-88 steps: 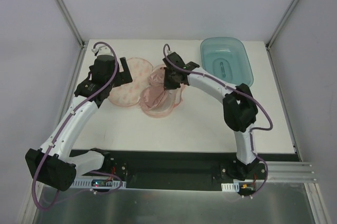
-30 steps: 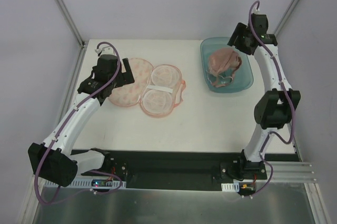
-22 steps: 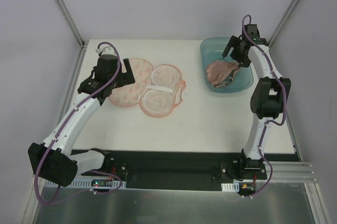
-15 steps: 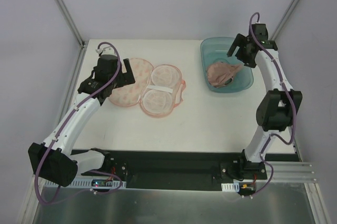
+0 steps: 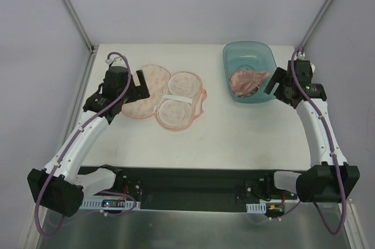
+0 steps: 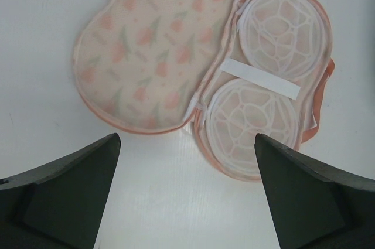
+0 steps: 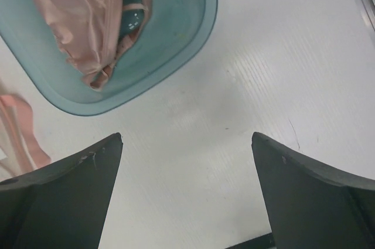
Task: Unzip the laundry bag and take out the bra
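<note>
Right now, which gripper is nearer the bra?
Right. The right gripper hangs just beside the bra in the basin; the left gripper is far away over the laundry bag.

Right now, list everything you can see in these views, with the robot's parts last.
laundry bag: one, peach-orange with reddish print, unzipped and spread open, left-centre of table
bra: one, dusty pink, bunched inside the basin
basin: one, translucent teal, far right of table
table: one, white, under everything
left gripper: one, black, open, over the laundry bag's left side
right gripper: one, black, open, beside the basin's right edge
</note>
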Available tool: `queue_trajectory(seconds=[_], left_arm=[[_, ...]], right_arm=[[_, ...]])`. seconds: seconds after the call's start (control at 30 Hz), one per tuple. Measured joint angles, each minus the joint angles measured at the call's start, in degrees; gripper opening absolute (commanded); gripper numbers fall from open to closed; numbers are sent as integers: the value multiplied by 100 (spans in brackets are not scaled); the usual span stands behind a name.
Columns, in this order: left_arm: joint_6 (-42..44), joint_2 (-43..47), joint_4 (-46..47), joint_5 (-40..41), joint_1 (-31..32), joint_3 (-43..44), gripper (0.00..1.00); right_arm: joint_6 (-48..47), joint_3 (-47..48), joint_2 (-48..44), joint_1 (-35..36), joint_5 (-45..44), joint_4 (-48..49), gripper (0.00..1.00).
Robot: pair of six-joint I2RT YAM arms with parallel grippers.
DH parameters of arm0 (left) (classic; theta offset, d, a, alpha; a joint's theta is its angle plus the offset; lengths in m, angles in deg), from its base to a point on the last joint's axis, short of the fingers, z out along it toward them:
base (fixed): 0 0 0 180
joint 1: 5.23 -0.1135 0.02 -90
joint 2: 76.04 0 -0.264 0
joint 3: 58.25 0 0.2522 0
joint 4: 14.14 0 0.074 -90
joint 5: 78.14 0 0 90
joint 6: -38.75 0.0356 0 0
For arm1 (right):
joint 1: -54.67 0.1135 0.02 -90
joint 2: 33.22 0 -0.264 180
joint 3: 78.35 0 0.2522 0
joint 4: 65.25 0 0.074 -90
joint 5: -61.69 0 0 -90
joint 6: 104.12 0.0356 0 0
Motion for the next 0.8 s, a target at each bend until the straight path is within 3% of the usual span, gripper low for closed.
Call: queue_trajectory(seconds=[0.33,0.8], left_arm=[[2,719,-24,-481,0,-748,99],[251,1311,-48,-734,0,-1128,99]], right_arm=[[-114,-664,-1207,7,-101,-343,96],[-262,-1805,-1598,7,57,-289,96]])
